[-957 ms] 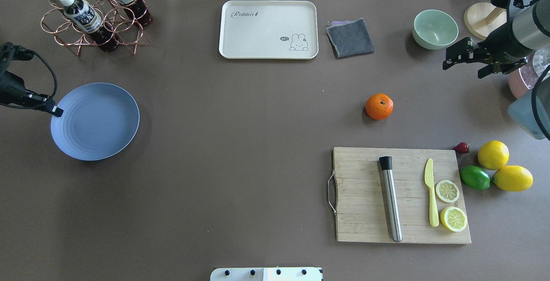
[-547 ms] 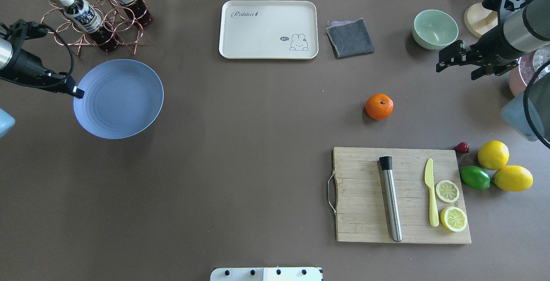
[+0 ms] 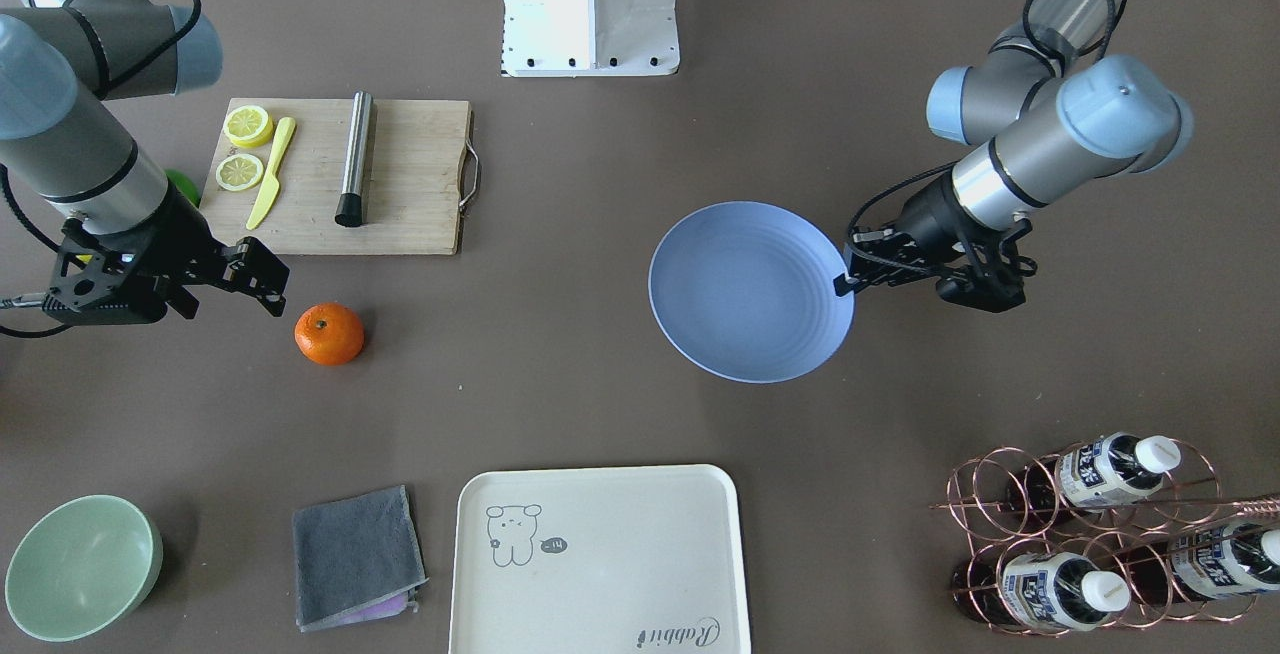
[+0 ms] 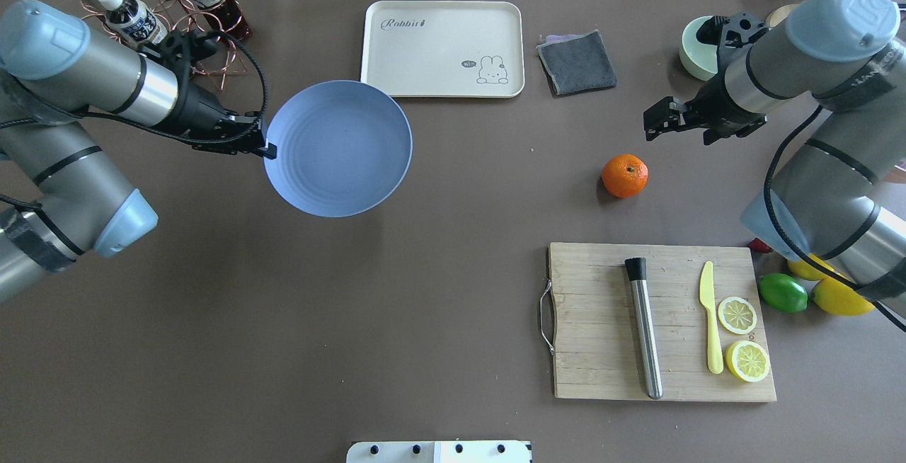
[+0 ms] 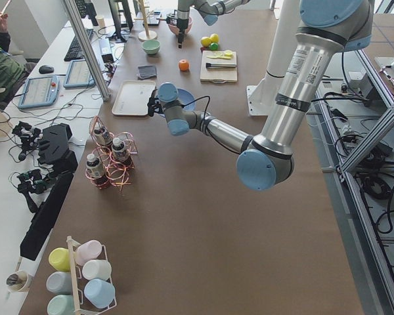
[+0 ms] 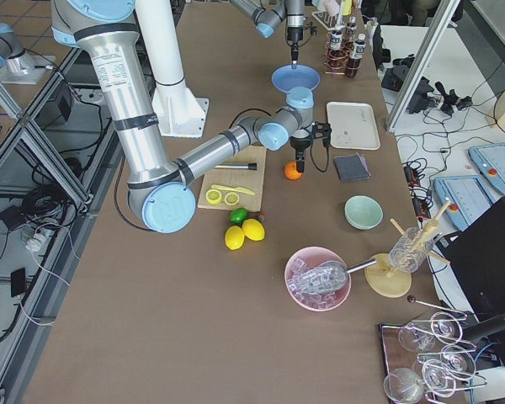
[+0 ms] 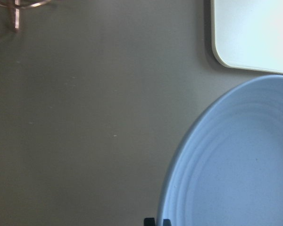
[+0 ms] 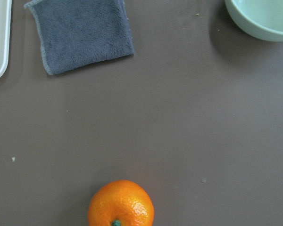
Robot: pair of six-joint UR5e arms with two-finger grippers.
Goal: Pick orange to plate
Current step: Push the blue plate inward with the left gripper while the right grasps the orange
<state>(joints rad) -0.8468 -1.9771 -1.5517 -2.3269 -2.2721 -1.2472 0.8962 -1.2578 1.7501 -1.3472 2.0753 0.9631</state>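
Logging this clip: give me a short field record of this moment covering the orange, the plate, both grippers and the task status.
target: small round bright-orange fruit, resting on the brown table
destination: round light blue plate, well apart from the fruit, on the robot's left side
left gripper: shut on the plate's rim
right gripper: open, close beside the fruit, not touching it
status: fruit not yet grasped, not on the plate

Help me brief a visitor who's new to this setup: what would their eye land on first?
Probably the light blue plate, pinched at its rim by the left gripper near the cream tray. Next, the bright orange alone on the brown table, with the right gripper open close beside it.
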